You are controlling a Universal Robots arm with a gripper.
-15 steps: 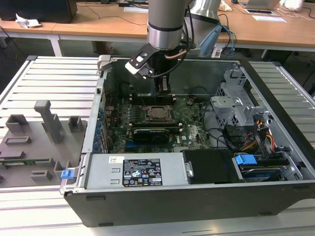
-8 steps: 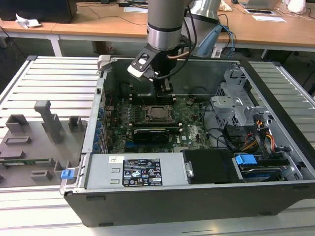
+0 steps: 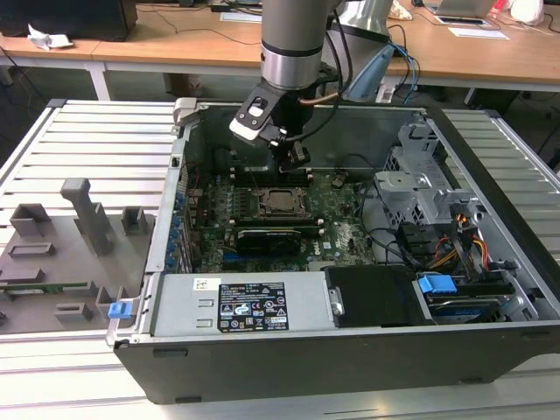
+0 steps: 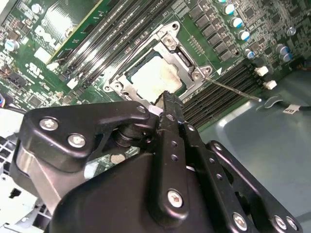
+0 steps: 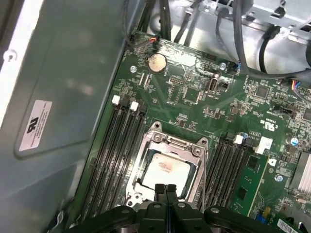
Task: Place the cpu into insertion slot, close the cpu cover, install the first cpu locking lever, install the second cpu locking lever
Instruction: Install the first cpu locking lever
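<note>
Hand [image 5: 165, 188] pinched narrow, fingertips together, holding nothing. Directly beneath its tips the cpu [image 5: 167, 167] lies flat in the socket, square, no long axis, with the cpu cover [image 5: 176, 141] lowered around it. The second wrist view catches a thin lever rod [image 4: 233, 90] angled out over the memory slots [image 4: 228, 87] beside the hand.

in the second wrist view the gripper [image 4: 167, 99] is covering one edge of the cpu cover [image 4: 171, 42] and a corner of the cpu [image 4: 156, 77], and its black body is running out of the picture. in the first wrist view its fingertips [image 5: 159, 190] are hiding the cover's nearest edge. in the exterior view the arm [image 3: 293, 35] is being cut off by the picture's edge, and the socket [image 3: 282, 201] on the motherboard is showing too small to tell its parts apart.
</note>
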